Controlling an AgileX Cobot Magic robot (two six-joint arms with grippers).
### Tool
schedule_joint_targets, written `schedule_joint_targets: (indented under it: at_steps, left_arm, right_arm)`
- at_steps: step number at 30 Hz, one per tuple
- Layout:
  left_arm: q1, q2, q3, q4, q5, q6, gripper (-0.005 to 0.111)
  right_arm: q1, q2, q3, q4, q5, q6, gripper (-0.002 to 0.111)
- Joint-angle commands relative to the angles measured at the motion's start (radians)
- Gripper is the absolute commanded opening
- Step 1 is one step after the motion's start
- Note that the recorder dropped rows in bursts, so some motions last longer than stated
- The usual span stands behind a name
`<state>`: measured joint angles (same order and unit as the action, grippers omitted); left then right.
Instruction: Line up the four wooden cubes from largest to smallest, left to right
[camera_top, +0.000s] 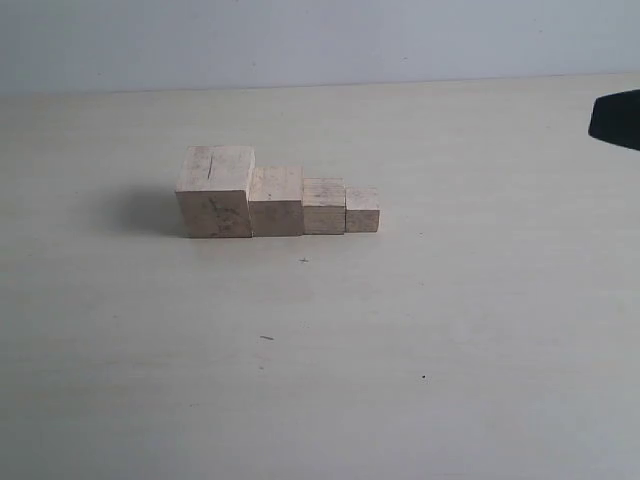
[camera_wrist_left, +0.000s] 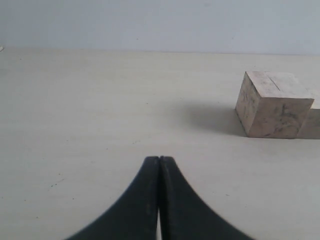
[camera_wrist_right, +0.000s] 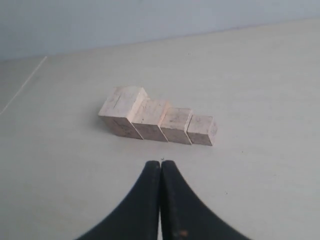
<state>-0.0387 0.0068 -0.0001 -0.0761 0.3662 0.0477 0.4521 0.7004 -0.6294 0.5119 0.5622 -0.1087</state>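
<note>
Four pale wooden cubes stand touching in a row on the table. The largest cube (camera_top: 215, 190), with a dark slit on top, is at the left; then come the second cube (camera_top: 276, 200), the third cube (camera_top: 324, 205) and the smallest cube (camera_top: 362, 209). The right wrist view shows the whole row, from the largest cube (camera_wrist_right: 123, 111) to the smallest cube (camera_wrist_right: 202, 130). My right gripper (camera_wrist_right: 160, 164) is shut and empty, short of the row. My left gripper (camera_wrist_left: 159, 159) is shut and empty, well away from the largest cube (camera_wrist_left: 274, 104).
A black part of the right arm (camera_top: 616, 119) pokes in at the exterior view's right edge. The beige table (camera_top: 320, 380) carries a few small dark specks. A pale wall rises behind the table's far edge.
</note>
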Motion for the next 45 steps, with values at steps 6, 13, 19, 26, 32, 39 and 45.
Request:
schedule_joint_targets:
  at_steps: [6,13,19,26,32,39,45]
  left_arm:
    - [0.004,-0.007,0.0,0.003,-0.014,-0.001,0.0]
    - [0.004,-0.007,0.0,0.003,-0.014,-0.001,0.0]
    - [0.004,-0.007,0.0,0.003,-0.014,-0.001,0.0]
    - [0.004,-0.007,0.0,0.003,-0.014,-0.001,0.0]
    - [0.004,-0.007,0.0,0.003,-0.014,-0.001,0.0]
    - [0.004,-0.007,0.0,0.003,-0.014,-0.001,0.0]
    - [0.004,-0.007,0.0,0.003,-0.014,-0.001,0.0]
  right_arm:
    - [0.002,-0.073,0.005,0.008,-0.033,0.005,0.0]
    - [0.002,-0.073,0.005,0.008,-0.033,0.005,0.0]
    - [0.002,-0.073,0.005,0.004,-0.033,0.005,0.0]
    - [0.002,-0.076,0.005,-0.086,-0.029,0.005,0.0]
    - [-0.043,-0.126,0.005,-0.181,-0.038,0.005,0.0]
    - [-0.211,-0.299,0.059,-0.301,-0.04,0.005,0.0]
    - [-0.337,-0.488,0.151,-0.403,-0.059,0.007,0.0]
